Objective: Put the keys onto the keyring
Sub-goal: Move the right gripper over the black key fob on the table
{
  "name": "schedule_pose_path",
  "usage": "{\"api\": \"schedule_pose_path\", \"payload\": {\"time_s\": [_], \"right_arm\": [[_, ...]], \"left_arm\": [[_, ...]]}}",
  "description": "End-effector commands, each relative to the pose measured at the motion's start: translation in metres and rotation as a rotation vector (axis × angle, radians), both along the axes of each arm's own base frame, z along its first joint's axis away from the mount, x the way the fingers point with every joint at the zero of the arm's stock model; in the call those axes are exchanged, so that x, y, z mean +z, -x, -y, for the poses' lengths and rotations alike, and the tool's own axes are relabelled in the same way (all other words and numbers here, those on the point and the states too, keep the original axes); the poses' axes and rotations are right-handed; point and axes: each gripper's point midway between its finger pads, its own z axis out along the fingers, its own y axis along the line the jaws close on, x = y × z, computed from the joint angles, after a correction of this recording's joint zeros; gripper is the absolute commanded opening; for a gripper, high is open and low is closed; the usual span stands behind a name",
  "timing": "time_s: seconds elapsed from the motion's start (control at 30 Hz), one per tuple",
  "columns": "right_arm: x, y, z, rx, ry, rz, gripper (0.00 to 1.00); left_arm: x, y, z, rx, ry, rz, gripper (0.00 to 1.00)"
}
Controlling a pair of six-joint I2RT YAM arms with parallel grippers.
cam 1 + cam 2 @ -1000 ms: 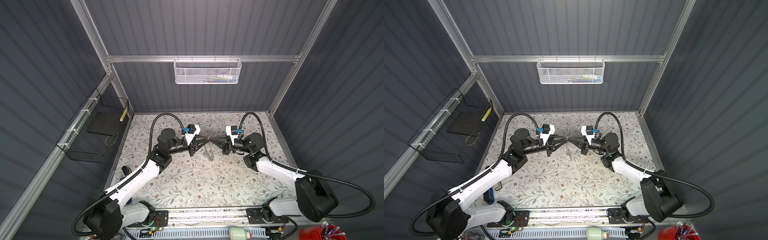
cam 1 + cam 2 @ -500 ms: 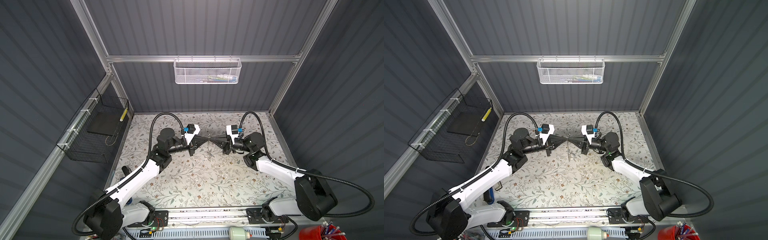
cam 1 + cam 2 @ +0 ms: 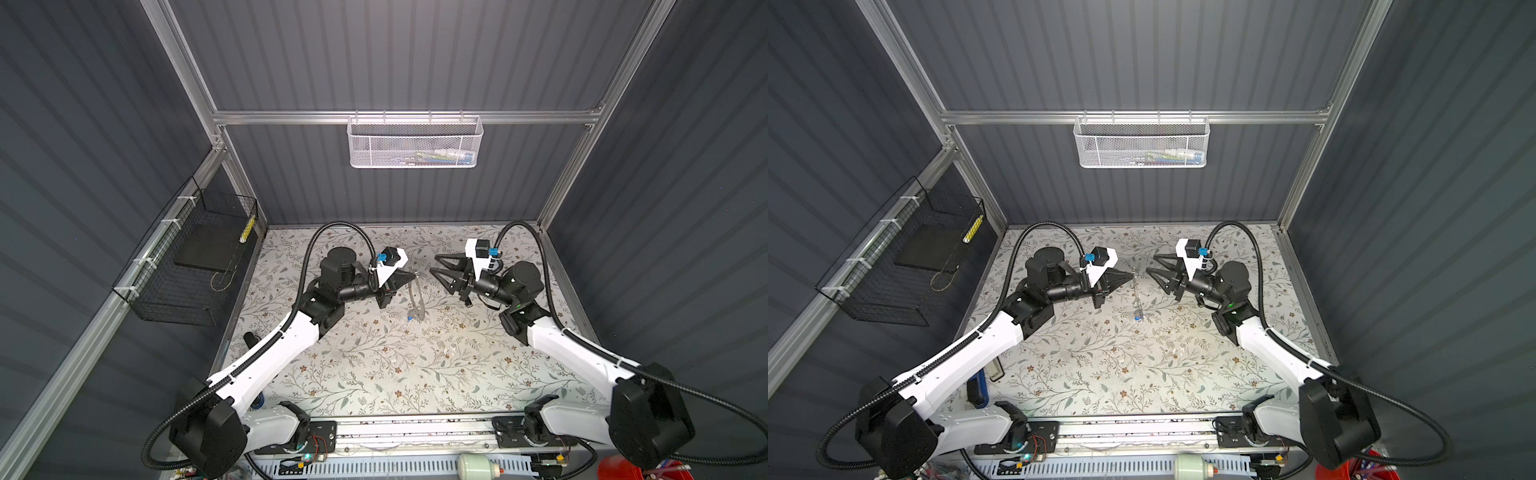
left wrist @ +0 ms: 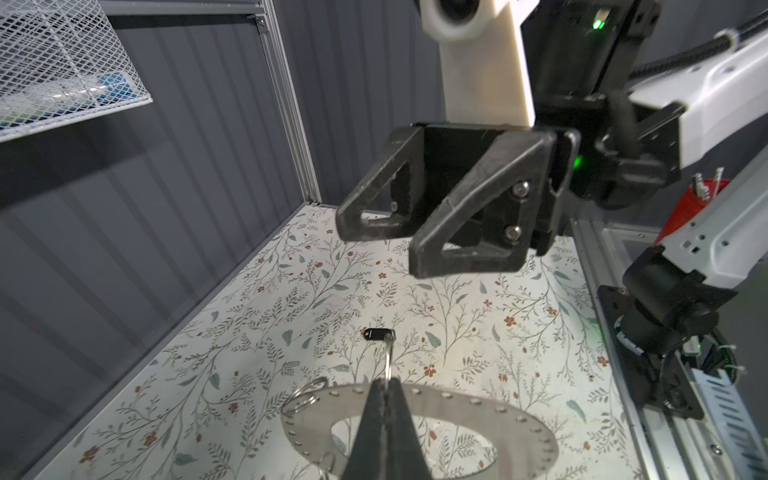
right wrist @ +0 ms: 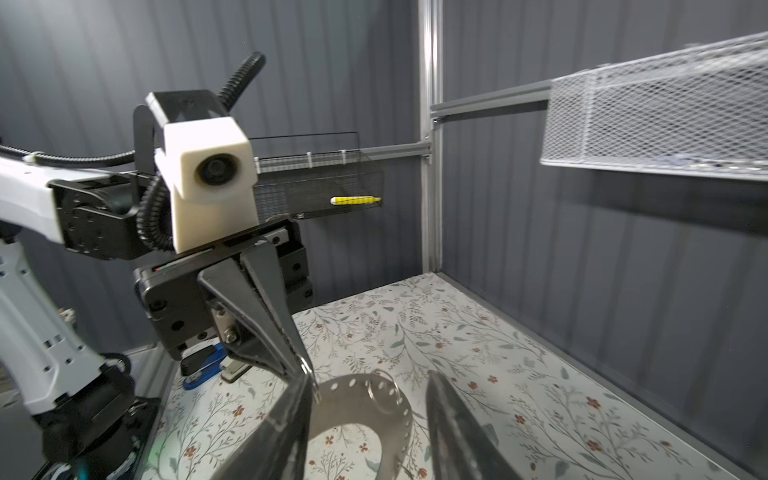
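The left claw (image 4: 384,409) is clamped tight on the keyring (image 4: 389,359), a thin wire loop that juts from its tips with a black tag (image 4: 378,333) at the far end. Facing it, just apart, the right claw (image 3: 434,264) stands about half open and holds nothing. As I read it, the step in hand is presenting the ring: one arm steadies it while the other is free to bring a key.

The keys are too small to pick out for sure; the grey bit beside the blue tag (image 3: 410,319), below the two claws, is the lower end of a metal plate hanging from the left claw. The next move likely calls for the right claw to pinch one such key by its head and line its hole up with the wire, which is fine work with blunt fingers.

Close by the left claw's tips is a flat perforated metal plate (image 4: 457,409) carrying a small split ring (image 4: 309,390). It hangs from the left claw as part of the held keyring. A white mesh basket (image 3: 415,141) and a black wire basket (image 3: 187,266) hang on the walls, well clear.
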Motion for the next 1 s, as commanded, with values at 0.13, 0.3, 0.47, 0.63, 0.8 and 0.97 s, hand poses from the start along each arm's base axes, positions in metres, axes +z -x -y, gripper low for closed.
{"api": "schedule_pose_path", "payload": {"time_s": [0.13,0.3,0.47,0.63,0.8,0.97], "right_arm": [[-0.058,-0.045,0.053,-0.440,0.216,-0.336,0.52],[-0.086,-0.058,0.096,-0.700,0.283,-0.522,0.51],[-0.136,-0.055,0.117,-0.784,0.409,-0.744,0.52],[-0.177,-0.046,0.115,-0.717,0.496,-0.905,0.53],[-0.219,-0.047,0.126,-0.712,0.608,-1.067,0.57],[-0.239,-0.057,0.124,-0.638,0.636,-1.144,0.61]], "left_arm": [[-0.015,-0.011,-0.004,0.035,-0.129,0.049,0.00],[-0.022,-0.018,-0.004,0.069,-0.149,0.058,0.00],[-0.028,-0.019,-0.002,0.111,-0.155,0.046,0.00],[-0.033,-0.018,0.004,0.136,-0.137,0.016,0.00],[-0.033,-0.014,0.014,0.130,-0.129,0.020,0.00],[-0.039,-0.013,0.020,0.118,-0.131,0.016,0.00]]}}
